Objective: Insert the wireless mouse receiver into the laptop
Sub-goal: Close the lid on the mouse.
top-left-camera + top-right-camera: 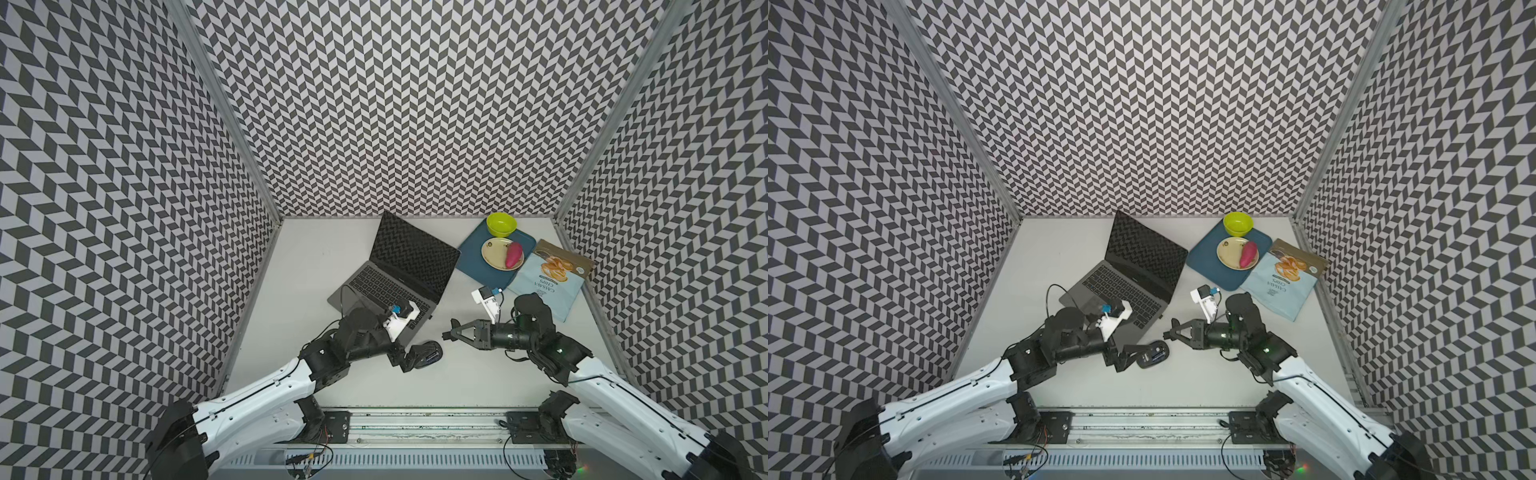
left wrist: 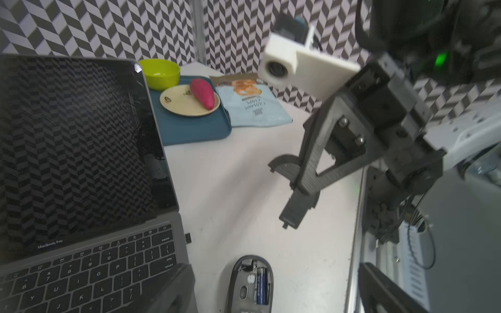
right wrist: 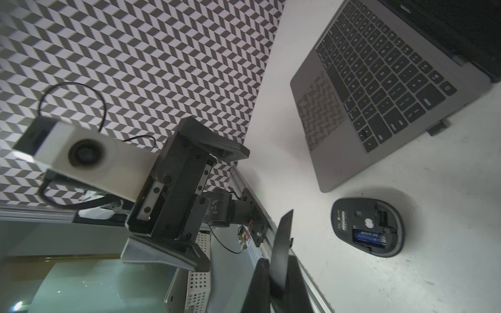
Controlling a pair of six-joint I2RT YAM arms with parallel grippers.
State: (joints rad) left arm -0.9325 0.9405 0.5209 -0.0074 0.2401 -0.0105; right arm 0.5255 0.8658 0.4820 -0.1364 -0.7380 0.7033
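Tiny dark wireless mouse receiver point(image 2: 188, 238) juts from the side edge of the slim dark-grey metal laptop point(image 2: 81, 271), mid-way across the white desk point(image 1: 478, 374), and neither hand touches it! Left hand point(image 3: 227, 210), jaws wide apart, hovers nearby beside the upturned black oval mouse point(image 2: 250, 284). Right hand point(image 1: 448, 335), farther off, is clamped on a thin black cover piece point(image 3: 282, 238).

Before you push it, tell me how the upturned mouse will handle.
The mouse lies belly-up on its domed back, so a push will probably rock or spin it rather than slide it straight. Its battery sits uncovered and might fall out if the mouse tips over. The shell looks like hard plastic, so it is likely rigid and fairly light.
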